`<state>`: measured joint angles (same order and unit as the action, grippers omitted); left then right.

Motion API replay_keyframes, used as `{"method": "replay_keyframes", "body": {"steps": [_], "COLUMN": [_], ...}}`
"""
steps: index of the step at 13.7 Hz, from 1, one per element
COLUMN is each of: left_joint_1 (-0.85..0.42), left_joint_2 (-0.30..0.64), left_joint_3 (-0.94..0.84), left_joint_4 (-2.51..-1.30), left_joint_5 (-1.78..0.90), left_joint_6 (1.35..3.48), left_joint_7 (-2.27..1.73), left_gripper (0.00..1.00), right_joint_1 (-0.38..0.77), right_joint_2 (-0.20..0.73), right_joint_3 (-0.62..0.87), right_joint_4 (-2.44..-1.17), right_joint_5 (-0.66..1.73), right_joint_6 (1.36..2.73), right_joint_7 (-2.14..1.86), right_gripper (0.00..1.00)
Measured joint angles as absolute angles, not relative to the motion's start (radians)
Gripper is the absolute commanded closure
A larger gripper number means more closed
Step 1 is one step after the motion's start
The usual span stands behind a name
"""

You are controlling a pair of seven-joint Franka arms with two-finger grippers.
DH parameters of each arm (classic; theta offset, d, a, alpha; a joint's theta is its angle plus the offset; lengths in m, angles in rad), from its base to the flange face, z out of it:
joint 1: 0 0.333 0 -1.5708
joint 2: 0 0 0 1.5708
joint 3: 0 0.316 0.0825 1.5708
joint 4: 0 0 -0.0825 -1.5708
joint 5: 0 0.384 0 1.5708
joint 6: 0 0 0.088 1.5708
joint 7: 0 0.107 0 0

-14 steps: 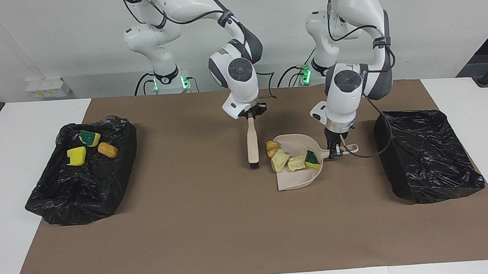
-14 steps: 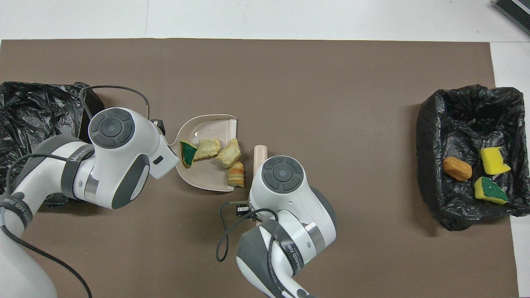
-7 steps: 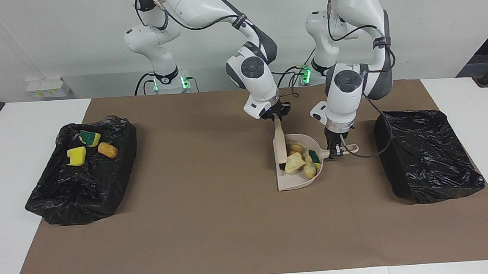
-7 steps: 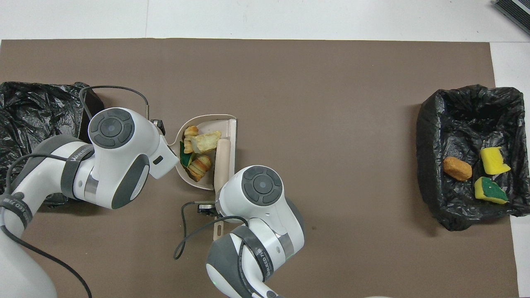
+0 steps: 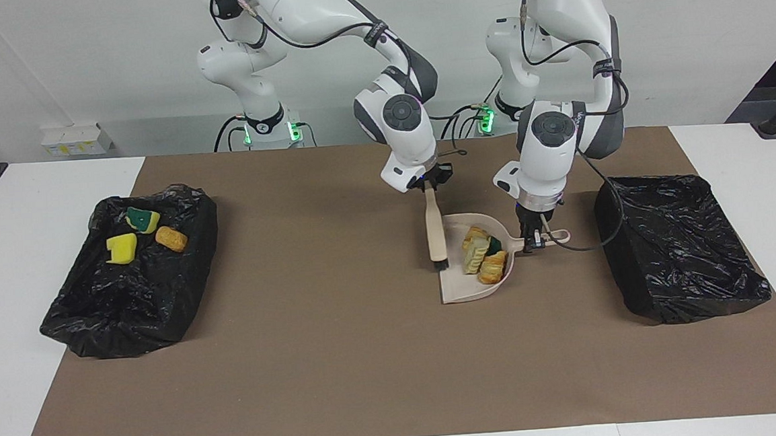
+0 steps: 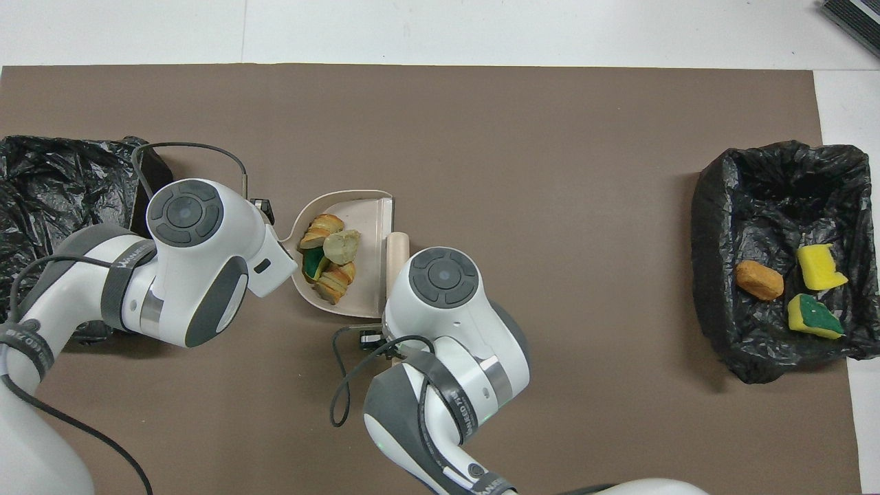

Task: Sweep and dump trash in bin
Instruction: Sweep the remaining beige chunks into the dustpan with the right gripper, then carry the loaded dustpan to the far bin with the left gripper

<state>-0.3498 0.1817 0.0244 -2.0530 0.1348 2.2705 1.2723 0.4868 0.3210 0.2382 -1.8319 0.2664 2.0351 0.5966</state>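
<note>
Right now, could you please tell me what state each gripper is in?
Left gripper: shut on the dustpan handle.
Right gripper: shut on the brush, at the dustpan's open edge.

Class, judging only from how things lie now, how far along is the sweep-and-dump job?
Done: three chunks lie in the bin at the right arm's end; four more sit in the dustpan. In hand: right tool holds the brush, left tool the dustpan handle. Left: dumping the dustpan's load.
</note>
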Motion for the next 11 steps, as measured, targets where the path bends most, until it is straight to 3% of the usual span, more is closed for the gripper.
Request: {"method": "replay_keyframes", "body": {"steps": [6, 11], "left_joint_1": [-0.350, -0.350], "left_joint_2": [0.182, 0.182], "left_joint_3": [0.024, 0.025], "left_joint_4": [-2.053, -2.053], "left_joint_5": [0.135, 0.135], "left_joint_6": [2.271, 2.271], "left_joint_7": [1.272, 1.272], "left_gripper": [1.00, 1.00], "right_joint_1": [0.390, 0.326], "right_joint_2": [0.191, 0.184], "right_joint_3": [0.238, 0.237], "right_joint_4": [-1.819, -1.813], "right_joint_5": [0.079, -0.001], "right_joint_6": [1.749, 1.673], "right_joint_7": [0.535, 0.442], "right_gripper": [1.00, 1.00]}}
